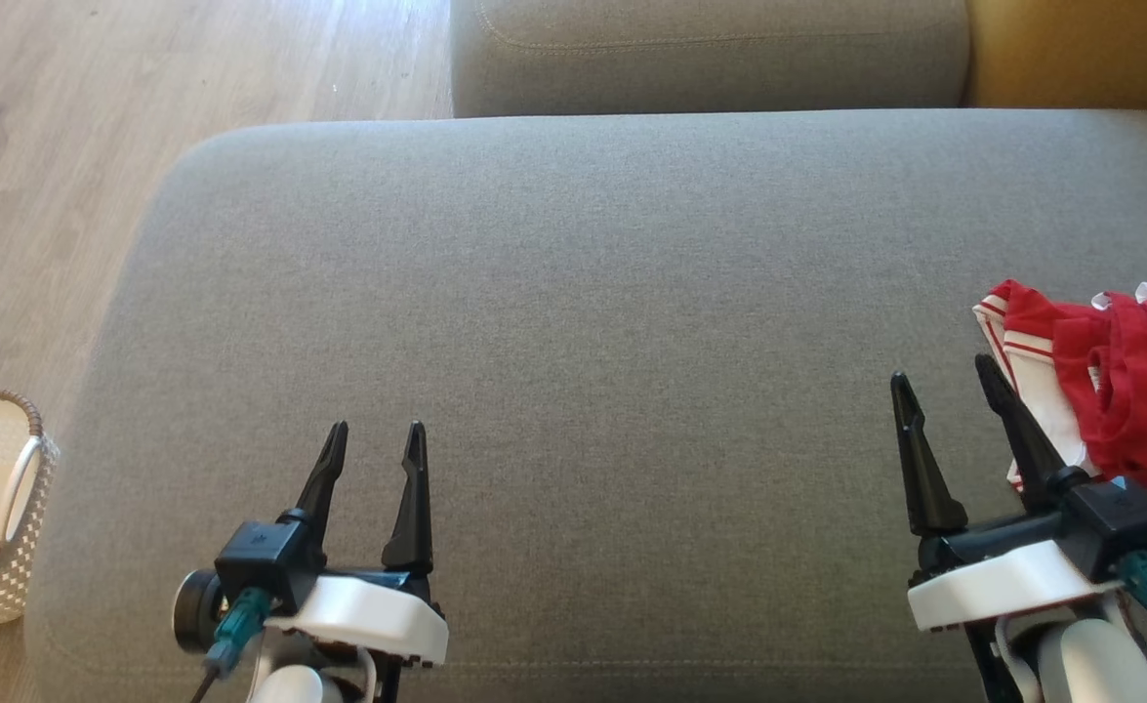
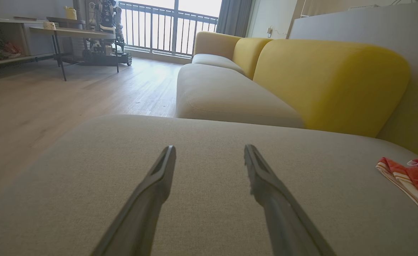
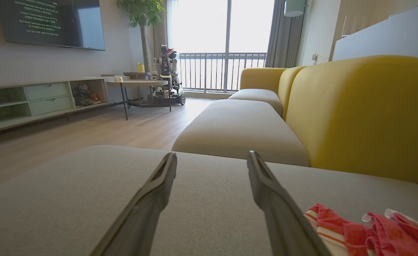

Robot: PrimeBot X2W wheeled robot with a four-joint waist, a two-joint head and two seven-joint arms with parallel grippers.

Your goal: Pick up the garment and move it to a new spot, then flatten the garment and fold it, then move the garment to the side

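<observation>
A crumpled red garment point(image 1: 1110, 391) with white striped trim lies at the right edge of a grey sofa seat point(image 1: 583, 293), just beside the right claw point(image 1: 942, 368). The right claw and the left claw point(image 1: 379, 426) both hover with fingers spread wide, holding nothing. The cloth looks light, soft and limp, likely to sag and bunch when lifted; the striped hem nearest the right claw seems the best place to pinch

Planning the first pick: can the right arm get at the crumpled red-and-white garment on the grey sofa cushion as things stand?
Probably yes. The right gripper is open just beside the crumpled red-and-white garment, and nothing lies between them on the grey sofa cushion.
</observation>
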